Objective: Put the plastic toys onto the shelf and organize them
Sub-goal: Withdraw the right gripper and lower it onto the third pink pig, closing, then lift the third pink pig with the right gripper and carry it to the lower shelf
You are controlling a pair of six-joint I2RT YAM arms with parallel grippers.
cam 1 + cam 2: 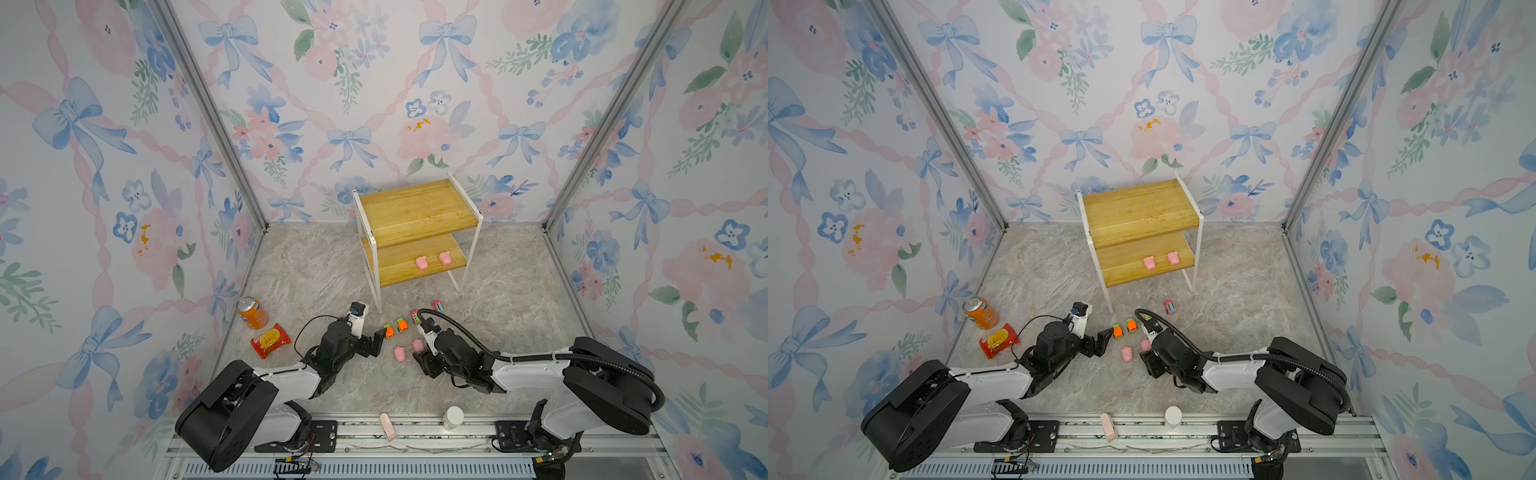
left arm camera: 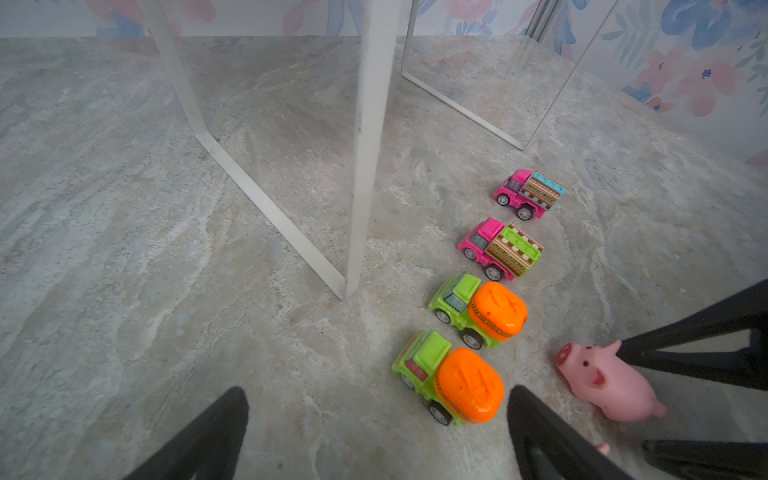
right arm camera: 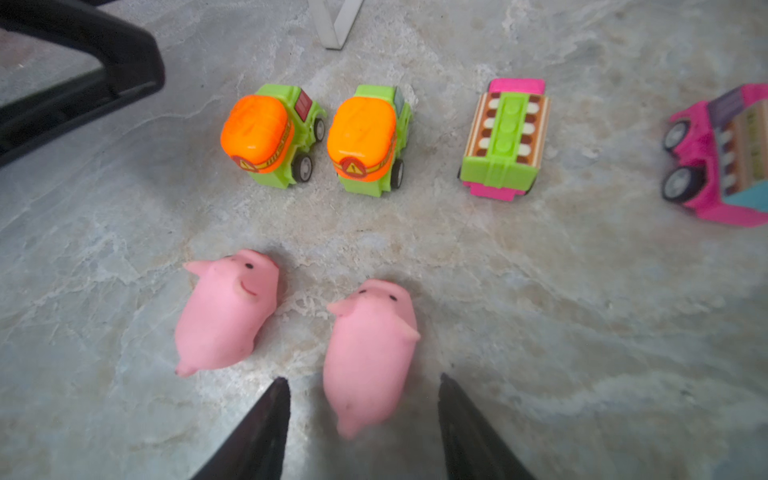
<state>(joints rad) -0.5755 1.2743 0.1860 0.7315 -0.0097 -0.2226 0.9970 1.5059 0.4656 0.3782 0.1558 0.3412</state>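
The shelf (image 1: pixel 415 216) stands at the back with two pigs (image 1: pixel 422 262) (image 1: pixel 445 257) on its lower board. On the floor in front, four cars lie in a row: two orange-and-green (image 3: pixel 270 133) (image 3: pixel 365 137) and two pink (image 3: pixel 505 137) (image 3: pixel 723 158). Nearer me lie two more pigs (image 3: pixel 228 311) (image 3: pixel 374 345). My right gripper (image 3: pixel 362 378) is open, its fingers either side of the right pig's rear with gaps on both sides. My left gripper (image 2: pixel 379 390) is open wide, low beside the nearest orange car (image 2: pixel 453 382), which lies close to one fingertip.
An orange soda can (image 1: pixel 251 312) and a red snack bag (image 1: pixel 270 340) sit at the left. The shelf's white front leg (image 2: pixel 365 145) stands just beyond the cars. A pink block (image 1: pixel 388 426) and a white bottle (image 1: pixel 452 417) rest on the front rail.
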